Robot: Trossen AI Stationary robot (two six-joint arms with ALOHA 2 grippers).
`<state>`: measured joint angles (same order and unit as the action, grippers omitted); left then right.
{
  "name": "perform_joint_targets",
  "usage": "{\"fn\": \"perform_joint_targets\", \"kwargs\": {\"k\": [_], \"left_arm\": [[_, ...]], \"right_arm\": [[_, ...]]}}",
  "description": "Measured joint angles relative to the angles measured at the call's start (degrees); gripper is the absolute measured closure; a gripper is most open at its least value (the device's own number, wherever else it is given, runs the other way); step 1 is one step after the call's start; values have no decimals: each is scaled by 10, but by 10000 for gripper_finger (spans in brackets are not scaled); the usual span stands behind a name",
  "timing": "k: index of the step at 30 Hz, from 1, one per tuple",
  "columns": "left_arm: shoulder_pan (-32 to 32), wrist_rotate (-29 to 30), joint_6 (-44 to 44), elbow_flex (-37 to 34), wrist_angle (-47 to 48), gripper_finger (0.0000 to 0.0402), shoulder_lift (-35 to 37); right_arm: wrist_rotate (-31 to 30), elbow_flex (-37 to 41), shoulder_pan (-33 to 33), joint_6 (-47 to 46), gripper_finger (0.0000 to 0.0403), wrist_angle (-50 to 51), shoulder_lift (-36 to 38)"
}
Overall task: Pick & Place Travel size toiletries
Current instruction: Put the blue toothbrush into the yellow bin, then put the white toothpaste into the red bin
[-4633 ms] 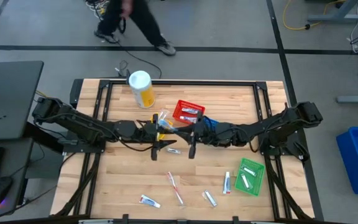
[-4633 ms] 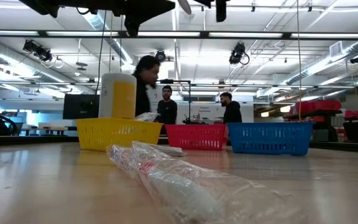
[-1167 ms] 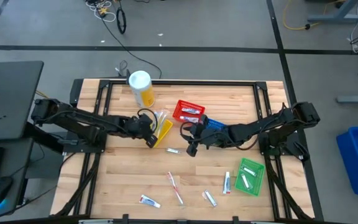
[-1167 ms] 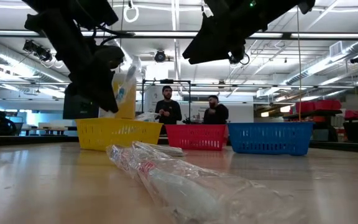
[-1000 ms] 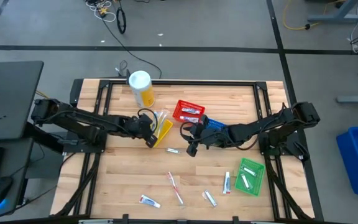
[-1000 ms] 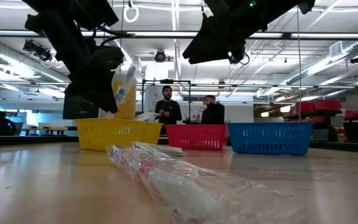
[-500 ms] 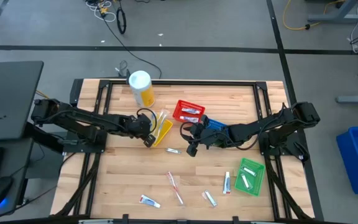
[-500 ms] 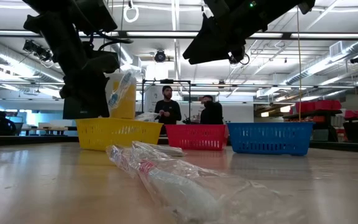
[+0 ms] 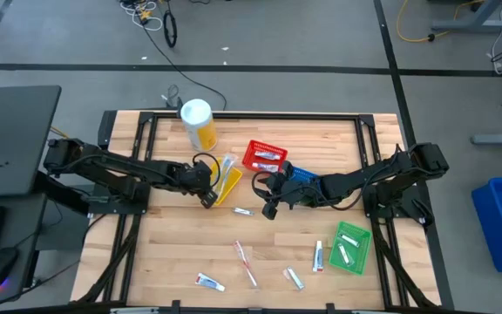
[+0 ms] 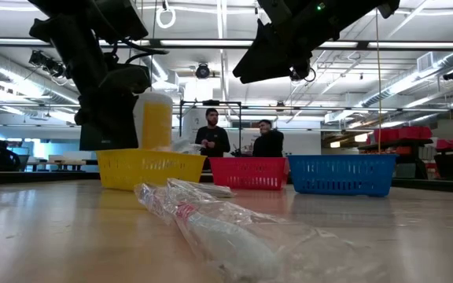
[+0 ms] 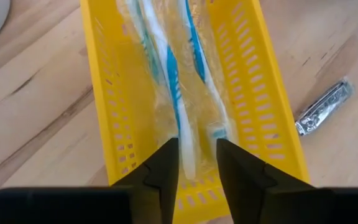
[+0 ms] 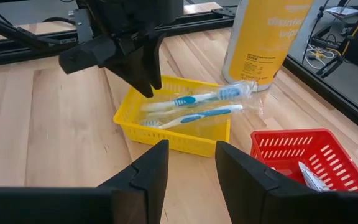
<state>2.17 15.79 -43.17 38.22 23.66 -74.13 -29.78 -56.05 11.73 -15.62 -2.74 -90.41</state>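
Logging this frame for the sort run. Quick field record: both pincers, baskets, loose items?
left pincer: open, above the yellow basket, holding nothing
yellow basket contents: wrapped toothbrushes
right pincer: open, empty, hovering mid-table beside the blue basket
red basket: holds two small tubes
green basket: near right corner, white tubes inside
loose on table: nail clipper beside the yellow basket; toothbrush and small tubes along the near edge
canister: upright, far side
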Motion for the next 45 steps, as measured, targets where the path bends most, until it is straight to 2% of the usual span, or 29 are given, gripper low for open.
{"fn": "perform_joint_targets", "kwargs": {"k": [5,11,16,20,22,25,29,32,40,45], "left_arm": [[0,6,10,0,-1,263,0],[0,60,45,4,-6,249,0],[7,56,88,29,-12,250,0],[18,56,125,45,-53,253,0],[27,46,152,45,-96,252,0],[45,-23,206,45,-164,251,0],[92,-109,245,46,-221,251,0],[145,-121,235,46,-222,252,0],[295,-53,149,46,-257,246,-13],[355,-18,122,67,-260,246,-64]], "right_arm": [[5,0,0,3,252,5,0],[65,0,1,1,218,28,0],[123,0,12,-33,192,50,0],[141,0,23,-51,180,68,0],[139,0,27,-51,178,74,0],[139,0,27,-51,176,74,0],[139,0,23,-50,182,73,0],[139,0,18,-48,190,73,0],[139,0,10,-45,208,74,0],[139,0,9,-45,215,81,0]]}}
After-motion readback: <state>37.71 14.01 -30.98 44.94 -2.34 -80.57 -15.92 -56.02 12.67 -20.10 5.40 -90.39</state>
